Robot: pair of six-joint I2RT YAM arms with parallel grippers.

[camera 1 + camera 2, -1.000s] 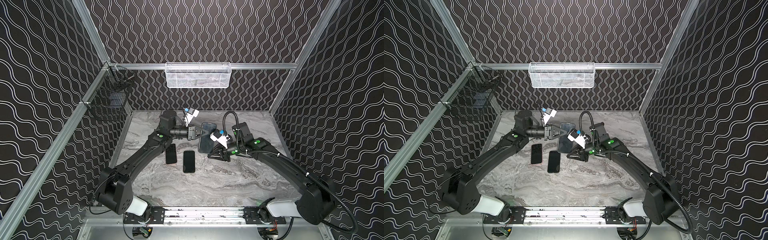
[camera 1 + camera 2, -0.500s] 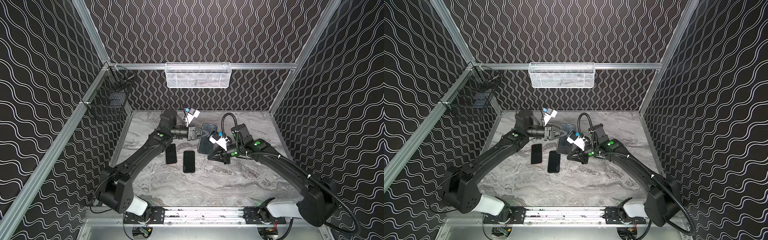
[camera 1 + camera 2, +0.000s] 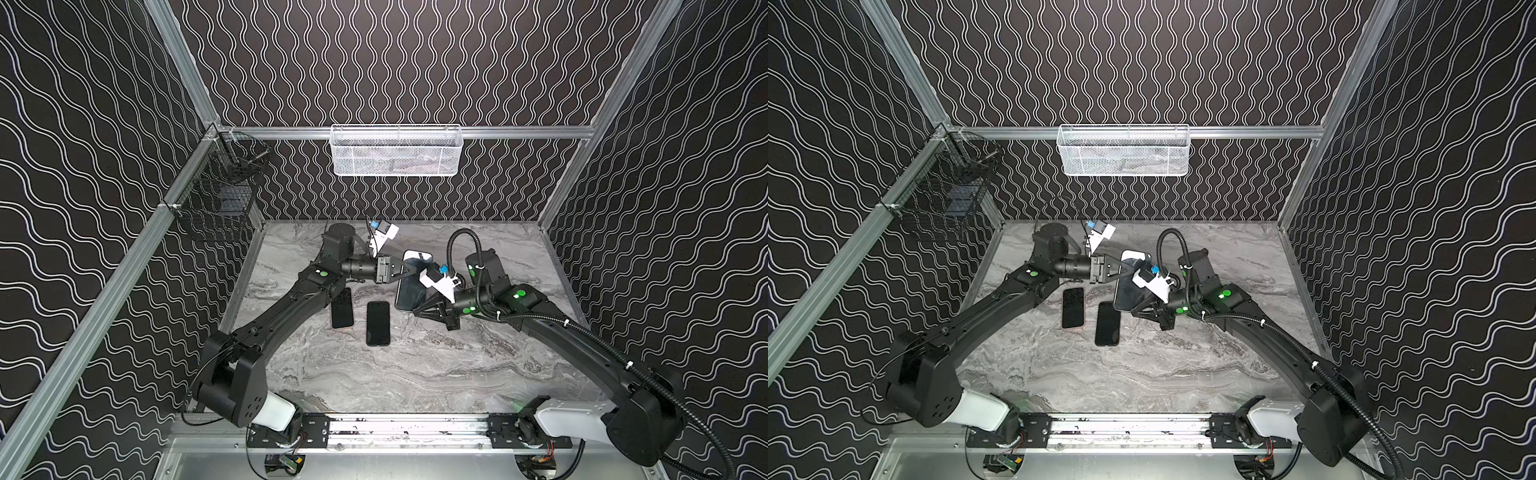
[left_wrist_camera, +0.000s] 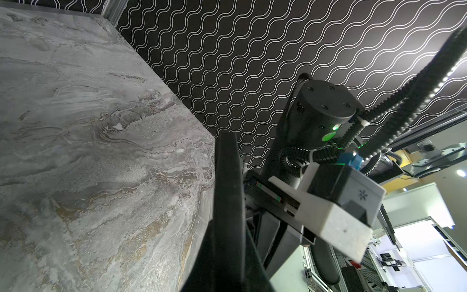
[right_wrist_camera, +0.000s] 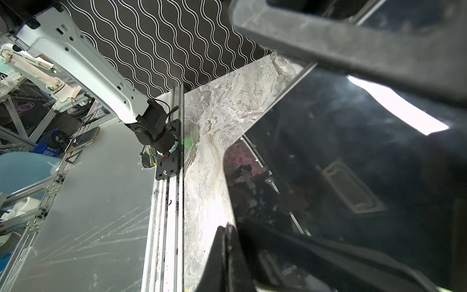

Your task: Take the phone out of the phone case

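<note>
the phone (image 3: 411, 286) sits just right of the frame's centre in both top views, tilted and raised from the marble table (image 3: 415, 374). it is not yet out of its phone case (image 3: 417, 253), whose pale rim shows along the upper end. whether its lower end brushes the table i cannot tell. the left gripper (image 3: 409, 270) comes in from the left of the frame and is pressed together on the upper part of the slab. its wrist view shows that dark slab (image 4: 228, 197) edge-on between the fingers. the change is at the right gripper (image 3: 417, 309): a second ago its jaws stood a little apart beside the phone, and now they have drawn tight at the lower right end, with the glossy screen (image 5: 353, 156) filling its wrist view. whether those pads bite the case rim or the phone itself i cannot make out. both ends now look held, so prying the two apart can probably begin. if both grips sit on the same layer, nothing will separate. lower left of the held phone, a dark handset (image 3: 342, 307) and a second handset (image 3: 378, 318) lie flat, apart from both grippers.
</note>
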